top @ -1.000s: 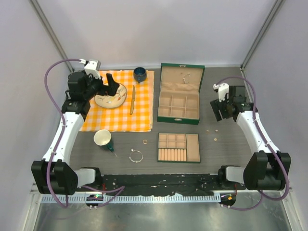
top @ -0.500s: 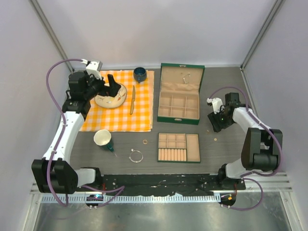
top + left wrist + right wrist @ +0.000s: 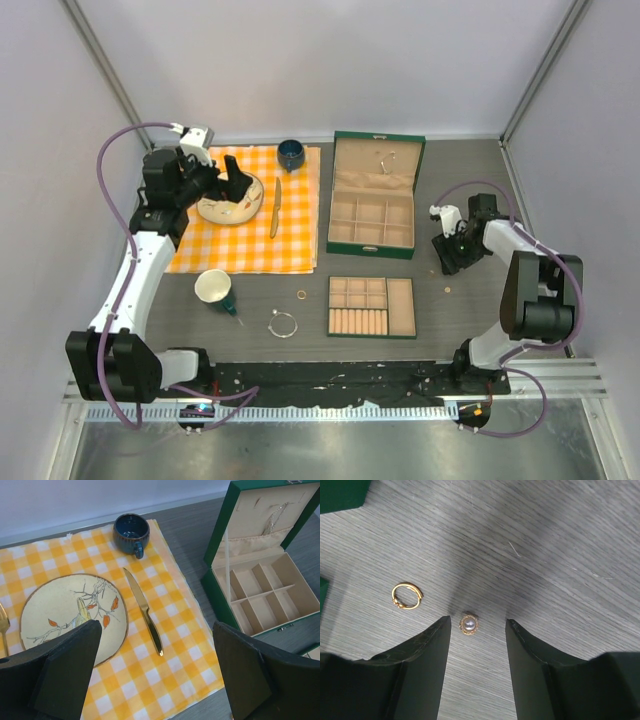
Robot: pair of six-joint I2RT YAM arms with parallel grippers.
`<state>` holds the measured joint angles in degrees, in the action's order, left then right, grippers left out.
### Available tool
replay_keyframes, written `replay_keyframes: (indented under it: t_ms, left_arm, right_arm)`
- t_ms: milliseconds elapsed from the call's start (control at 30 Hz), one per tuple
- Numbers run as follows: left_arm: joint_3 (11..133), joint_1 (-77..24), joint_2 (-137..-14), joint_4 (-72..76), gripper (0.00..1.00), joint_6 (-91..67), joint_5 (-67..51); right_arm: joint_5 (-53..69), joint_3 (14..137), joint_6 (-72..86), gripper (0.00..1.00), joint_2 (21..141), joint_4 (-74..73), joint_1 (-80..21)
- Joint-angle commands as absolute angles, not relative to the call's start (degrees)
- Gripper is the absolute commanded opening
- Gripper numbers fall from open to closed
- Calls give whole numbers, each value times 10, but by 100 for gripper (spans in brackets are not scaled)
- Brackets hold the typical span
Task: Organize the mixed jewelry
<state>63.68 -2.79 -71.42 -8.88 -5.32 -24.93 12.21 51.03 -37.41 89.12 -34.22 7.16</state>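
**Top view.** The left tool [image 3: 232,182] hangs over the plate [image 3: 213,209] on the checked cloth [image 3: 250,245], its jaws spread wide and holding nothing. A knife [image 3: 275,207] lies on the cloth right of the plate, and a blue cup [image 3: 291,153] stands at the cloth's far edge. A white cup [image 3: 212,286] sits on the table [image 3: 470,330] just off the cloth's near edge. The green box [image 3: 372,195] stands open mid-table, with the tray [image 3: 372,306] nearer the arms. The jewelry lies on the bare table. The bangle [image 3: 283,324] and the ring [image 3: 301,295] are left of the tray, near each other but apart, and a stud [image 3: 447,288] is right of it. The right tool [image 3: 447,263] is down at the table right of the box, just beyond that stud. Its jaws cannot be told from here.

**Left wrist.** The left tool [image 3: 157,642] shows both fingers [image 3: 67,672] far apart at the bottom corners. Between them lie the cloth [image 3: 180,630], the plate [image 3: 65,607] and the knife [image 3: 144,611]. The blue cup [image 3: 131,530] is beyond, and the open box [image 3: 260,580] is off to the right.

**Right wrist.** The right tool [image 3: 479,630] stands partly spread with its fingers [image 3: 427,675] on either side of a pearl stud [image 3: 468,625]. The stud rests on the table [image 3: 560,570] with a gap on each side and touches neither finger. A gold hoop [image 3: 407,595] lies flat to the left, outside the fingers and apart from the pearl stud. A green corner [image 3: 340,492] shows at the top left; whether it is box or tray I cannot tell.
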Motion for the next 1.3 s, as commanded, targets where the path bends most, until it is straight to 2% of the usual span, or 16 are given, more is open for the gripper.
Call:
replay_keyframes:
  t_ms: [0, 300, 600, 867, 900, 1267]
  left_arm:
    - [635, -30, -712, -84, 100, -44, -264]
    - [634, -30, -712, -85, 100, -42, -265]
    - [633, -30, -709, -84, 100, -40, -263]
    - [631, -31, -706, -83, 100, -41, -265]
    - [631, -30, -706, -84, 100, -41, -265]
    - [630, -30, -708, -82, 100, -41, -266]
  right_arm:
    - [139, 532, -382, 53, 901, -331, 77]
    - [142, 532, -387, 46, 915, -331, 83]
    - [151, 530, -389, 28, 918, -341, 84]
    - [142, 531, -392, 22, 907, -354, 84]
    - [139, 530, -392, 18, 905, -354, 84]
    - [139, 554, -391, 5, 884, -389, 84]
